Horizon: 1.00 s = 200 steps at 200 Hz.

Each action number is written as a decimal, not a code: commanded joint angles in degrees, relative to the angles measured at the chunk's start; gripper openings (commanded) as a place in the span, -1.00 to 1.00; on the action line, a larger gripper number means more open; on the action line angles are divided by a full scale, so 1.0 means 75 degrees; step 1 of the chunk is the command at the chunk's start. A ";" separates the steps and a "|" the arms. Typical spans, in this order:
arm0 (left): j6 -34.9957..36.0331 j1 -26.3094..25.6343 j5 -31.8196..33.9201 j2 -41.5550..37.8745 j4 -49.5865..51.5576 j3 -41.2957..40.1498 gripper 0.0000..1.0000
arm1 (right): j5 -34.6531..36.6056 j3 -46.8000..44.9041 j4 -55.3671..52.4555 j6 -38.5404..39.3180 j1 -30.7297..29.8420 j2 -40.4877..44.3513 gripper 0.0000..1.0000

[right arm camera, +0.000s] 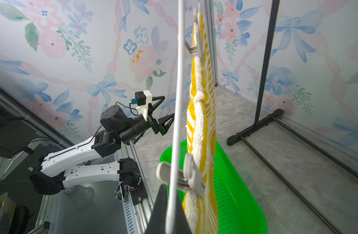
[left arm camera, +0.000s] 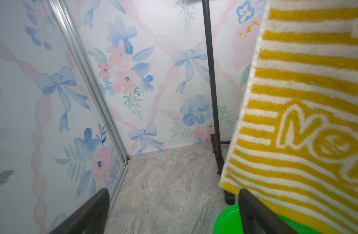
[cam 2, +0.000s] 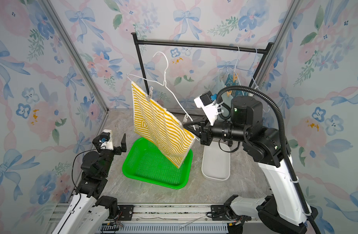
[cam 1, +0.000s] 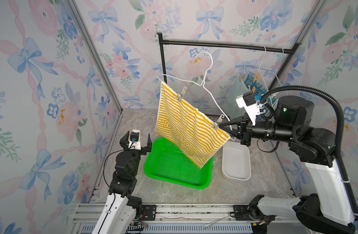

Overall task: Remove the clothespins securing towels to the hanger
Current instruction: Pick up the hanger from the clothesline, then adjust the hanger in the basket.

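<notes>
- Grips the thin wire of the white hanger (right arm camera: 177, 91) in the right gripper (cam 1: 221, 127), jaws pressed together on it.
- Carries that hanger tilted, low end at the right gripper, hook up in front of the black rail (cam 1: 224, 45); cannot tell whether hooked on.
- Shows the yellow-and-white striped towel (cam 1: 186, 125) pinned along the hanger's sloping bar by two grey clips.
- Puts the upper clothespin (cam 1: 181, 94) near the towel's high corner, clamped over cloth and wire.
- Puts the lower clothespin (cam 1: 218, 122) just ahead of the right gripper's tips, likewise clamped; seen close in the right wrist view.
- Hangs the towel's low corner over the green basket (cam 1: 174, 166); cannot tell whether touching.
- Holds the left gripper (cam 1: 137, 135) wide open and empty, just beside the basket's left rim, near the towel's edge but apart from it.
- Sets the white tub (cam 1: 235, 162) on the floor just right of the basket, beneath the right wrist.
- Shows, at the rail's far right end in both top views, a pale teal towel (cam 1: 237, 95) and a blue patterned towel (cam 1: 255, 85) hanging side by side, tan clothespins (cam 1: 256, 76) on their top edges, lower parts hidden behind the right wrist camera.
</notes>
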State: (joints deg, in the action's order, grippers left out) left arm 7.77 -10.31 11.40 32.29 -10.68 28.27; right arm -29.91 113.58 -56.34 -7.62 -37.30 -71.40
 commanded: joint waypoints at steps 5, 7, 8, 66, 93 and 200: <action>-0.0113 0.0175 0.0250 -0.0070 -0.0194 -0.0066 0.96 | -0.0281 -0.0724 0.0795 0.0183 -0.0118 0.0181 -1.00; -0.0120 0.0178 0.0241 -0.0074 -0.0194 -0.0066 0.97 | -0.0308 -0.0781 0.0843 0.0175 -0.0120 0.0195 -1.00; -0.0121 0.0184 0.0240 -0.0069 -0.0188 -0.0066 0.96 | -0.0326 -0.0842 0.0890 0.0164 -0.0123 0.0201 -1.00; -0.0159 0.0314 0.0215 -0.0055 -0.0189 -0.0077 0.96 | -0.1001 -0.3055 0.2009 0.0480 -0.0136 0.0772 -1.00; -0.0178 0.0335 0.0194 -0.0031 -0.0194 -0.0066 0.97 | -0.1012 -0.3987 0.2503 0.0679 -0.0138 0.0893 -1.00; -0.0109 0.0355 -0.0146 0.0002 -0.0141 -0.0020 0.92 | -0.0790 -0.7009 0.4468 0.1412 -0.0142 0.0812 -1.00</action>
State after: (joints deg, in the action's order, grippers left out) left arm 7.31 -8.05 11.64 32.29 -10.66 28.25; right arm -34.85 64.36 -30.04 0.10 -37.67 -65.10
